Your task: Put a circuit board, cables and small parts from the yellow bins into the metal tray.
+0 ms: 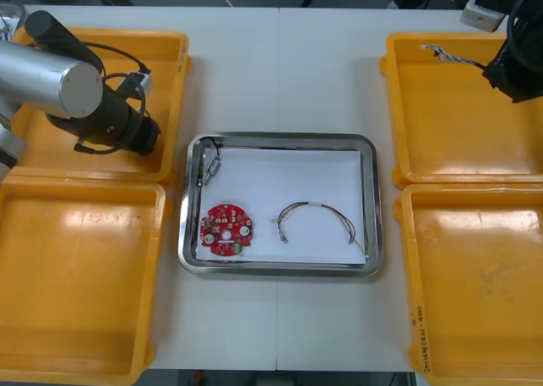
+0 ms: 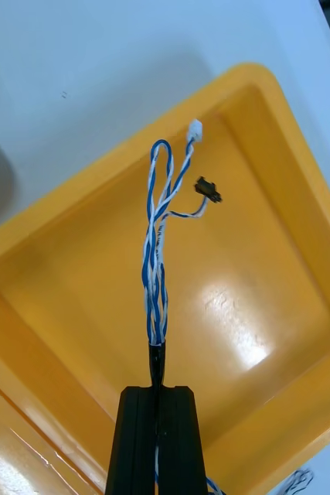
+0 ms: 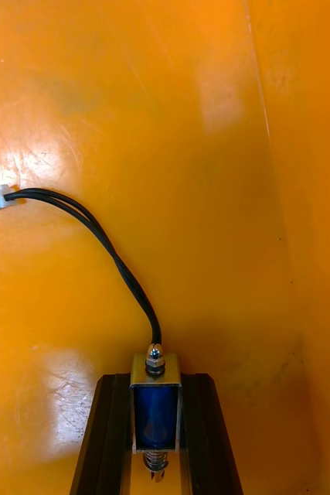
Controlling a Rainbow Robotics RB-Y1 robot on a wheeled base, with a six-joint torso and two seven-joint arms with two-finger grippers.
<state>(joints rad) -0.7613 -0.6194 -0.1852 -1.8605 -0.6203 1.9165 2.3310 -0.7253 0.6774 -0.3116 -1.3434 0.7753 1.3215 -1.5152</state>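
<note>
In the left wrist view my left gripper (image 3: 155, 380) is shut on a small metal part (image 3: 155, 402) with a blue body. Its black cable (image 3: 95, 228) trails off to a white plug over the bin floor. The left arm (image 1: 102, 106) hangs over the far left yellow bin (image 1: 165, 55). My right gripper (image 2: 158, 390) is shut on a twisted blue and white cable (image 2: 158, 255), held above the far right yellow bin (image 2: 250, 309). The metal tray (image 1: 280, 137), white inside, holds a round red circuit board (image 1: 226, 229), a thin cable (image 1: 318, 216) and a small metal part (image 1: 209, 167).
The near left bin (image 1: 76, 276) and the near right bin (image 1: 484, 276) flank the tray. In the front view the blue and white cable (image 1: 450, 57) shows at the far right bin's (image 1: 441, 114) back, beside the right arm (image 1: 513, 64). A white device (image 1: 488, 2) sits at the far right corner.
</note>
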